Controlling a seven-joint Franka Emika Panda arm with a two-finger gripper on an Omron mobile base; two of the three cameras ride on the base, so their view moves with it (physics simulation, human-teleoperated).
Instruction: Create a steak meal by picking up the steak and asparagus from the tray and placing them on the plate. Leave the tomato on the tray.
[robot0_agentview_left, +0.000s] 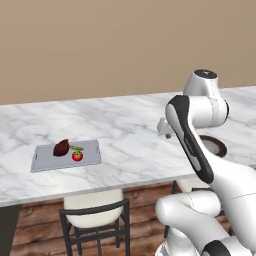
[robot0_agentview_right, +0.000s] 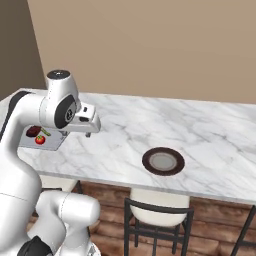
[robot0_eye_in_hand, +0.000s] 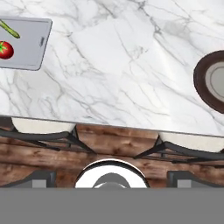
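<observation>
Hovering above the marble bench (robot0_agentview_left: 130, 135), gripper (robot0_agentview_right: 89, 131) spread wide and carrying nothing.
Arm is folded at the elbow, hand pointing down over bare bench between tray (robot0_agentview_left: 45, 161) and plate (robot0_agentview_right: 163, 161), well apart from both. Steak (robot0_agentview_left: 61, 147), asparagus (robot0_agentview_left: 76, 148) and tomato (robot0_agentview_left: 77, 156) lie close together on the tray. Plate sits near the bench's front edge, above a stool (robot0_agentview_right: 158, 202).
</observation>
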